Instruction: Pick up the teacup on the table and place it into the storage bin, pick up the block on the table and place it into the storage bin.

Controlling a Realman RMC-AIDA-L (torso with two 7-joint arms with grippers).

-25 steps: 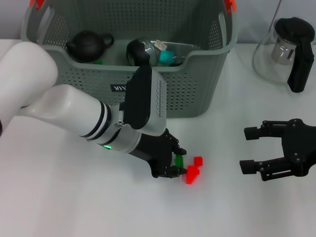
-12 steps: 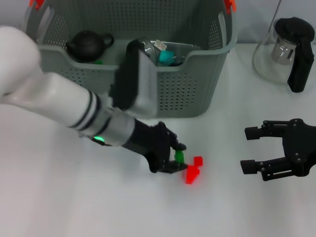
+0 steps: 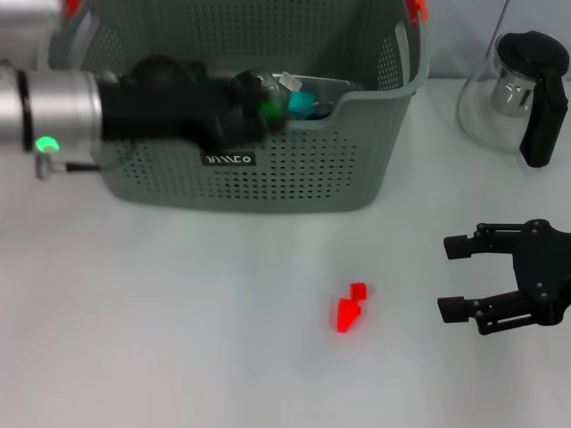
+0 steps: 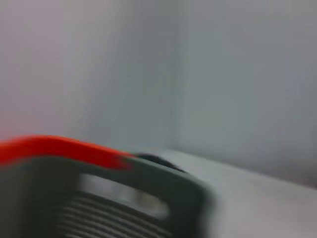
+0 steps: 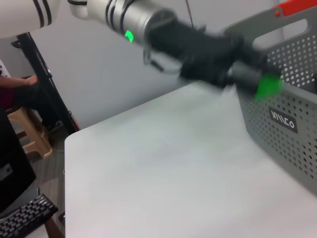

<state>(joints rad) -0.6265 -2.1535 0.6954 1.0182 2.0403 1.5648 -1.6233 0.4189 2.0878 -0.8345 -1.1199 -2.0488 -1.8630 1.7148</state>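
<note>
Green block [image 3: 270,109] pinched in left gripper [image 3: 254,114] over storage bin [image 3: 375,134] at 11 o'clock | let go only once past the rim | right gripper [image 3: 457,276] wide, idle at 4 o'clock | red blocks [image 3: 350,308] on table

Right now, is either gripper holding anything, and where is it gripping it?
The left gripper carries a small green block at its fingertips, above the storage bin; the exact hold on the block cannot be told. The right gripper is open, holding nothing.

Bright even light, faint shadows; left arm [image 3: 134,111] motion-blurred (left wrist view wholly smeared).
</note>
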